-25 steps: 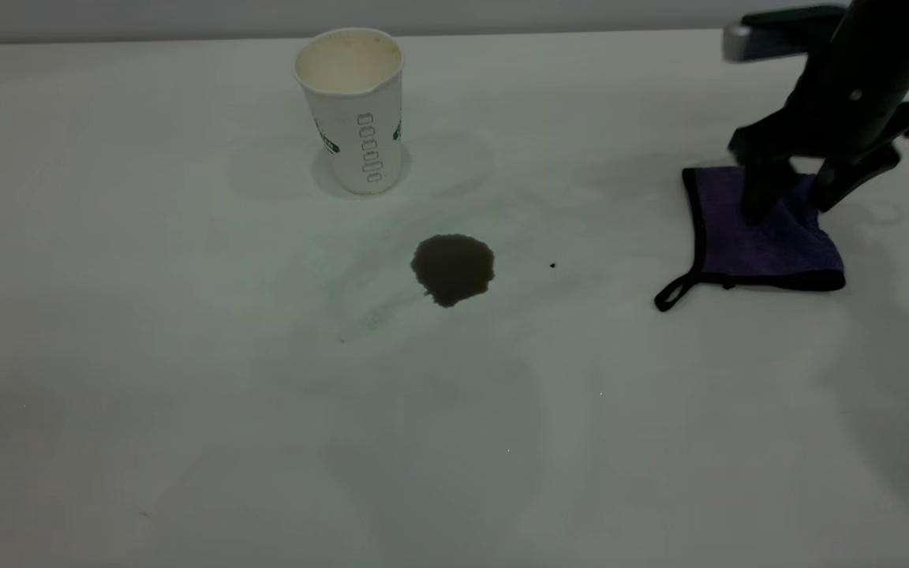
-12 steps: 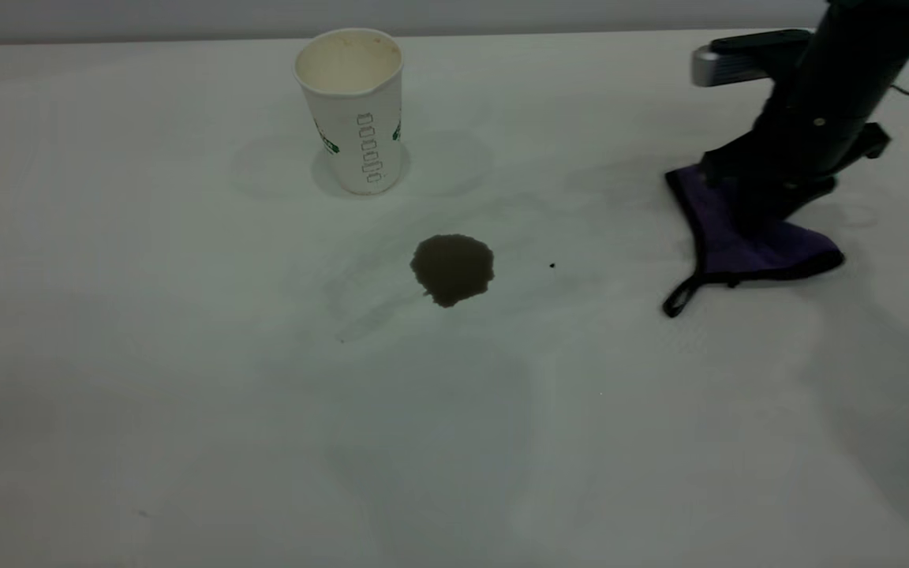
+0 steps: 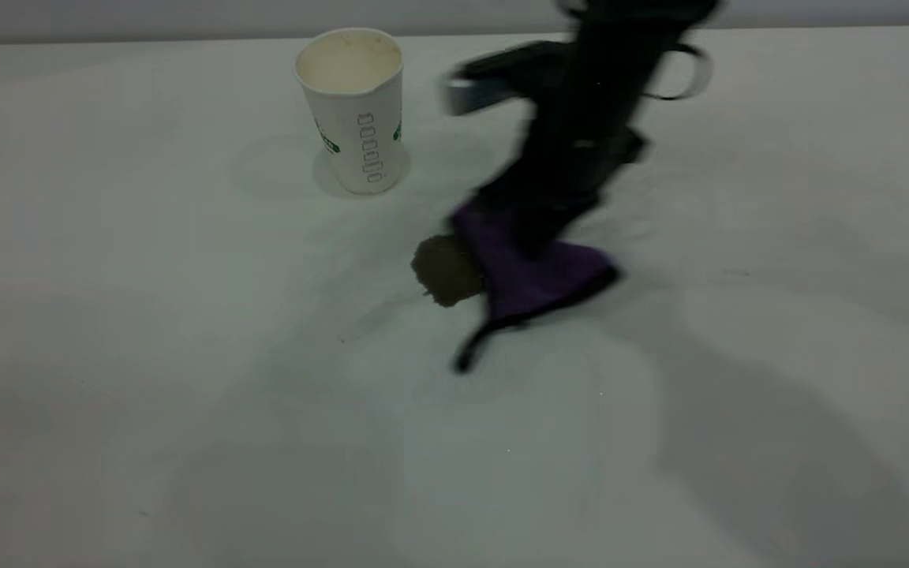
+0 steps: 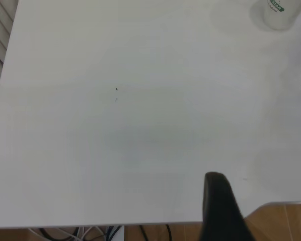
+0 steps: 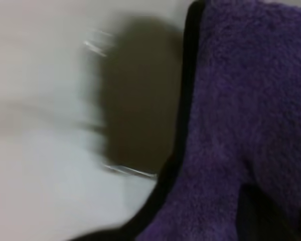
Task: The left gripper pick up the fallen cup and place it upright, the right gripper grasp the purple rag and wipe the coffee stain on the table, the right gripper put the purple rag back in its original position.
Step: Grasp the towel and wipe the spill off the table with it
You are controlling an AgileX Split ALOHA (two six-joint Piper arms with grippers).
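Note:
The white cup (image 3: 353, 106) stands upright at the back of the table (image 3: 186, 394), its mouth up; its base shows in the left wrist view (image 4: 280, 12). My right gripper (image 3: 541, 229) is shut on the purple rag (image 3: 533, 276) and holds it at the right edge of the coffee stain (image 3: 443, 272). The rag covers the stain's right rim. Its black loop (image 3: 470, 351) trails toward the front. In the right wrist view the rag (image 5: 241, 125) lies against the dark stain (image 5: 138, 95). The left gripper is out of the exterior view; only one black finger (image 4: 218, 206) shows.
A tiny dark speck (image 4: 116, 89) lies on the table in the left wrist view. The table's near edge, wooden floor (image 4: 286, 221) and cables show past it.
My right gripper has closed on the rag at the right of the table and dragged it left to the stain. The cup has not moved.

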